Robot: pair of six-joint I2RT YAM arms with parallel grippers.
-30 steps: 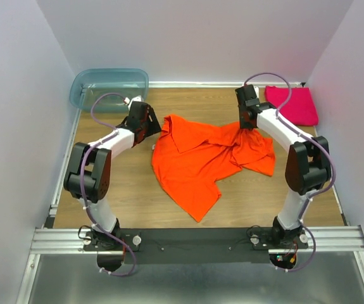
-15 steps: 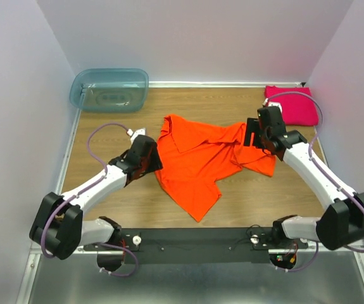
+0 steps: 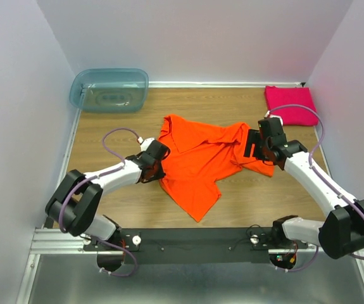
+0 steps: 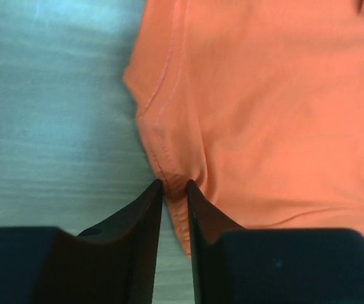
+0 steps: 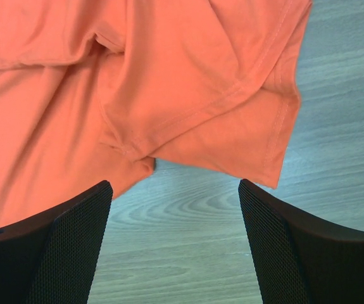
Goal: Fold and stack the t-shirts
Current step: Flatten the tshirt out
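Note:
The orange t-shirt (image 3: 200, 158) lies crumpled and spread in the middle of the wooden table. My left gripper (image 3: 159, 166) is low at its left edge. In the left wrist view the gripper (image 4: 174, 185) pinches a small ridge of the orange t-shirt's (image 4: 264, 95) hem between its tips. My right gripper (image 3: 252, 149) hovers over the shirt's right side. Seen from the right wrist, it (image 5: 175, 185) stands open over bare wood, just short of a sleeve hem (image 5: 232, 126). The magenta-pink t-shirt (image 3: 290, 101) lies folded square at the far right corner.
A translucent blue-green tub (image 3: 109, 88) stands at the far left corner. White walls close in the table on three sides. Bare wood (image 3: 106, 136) shows left of the orange shirt and in front of it.
Both arms came in from the far side toward the shirt. The left gripper moved to the left hem and closed on it. The right gripper opened wide over the right sleeve.

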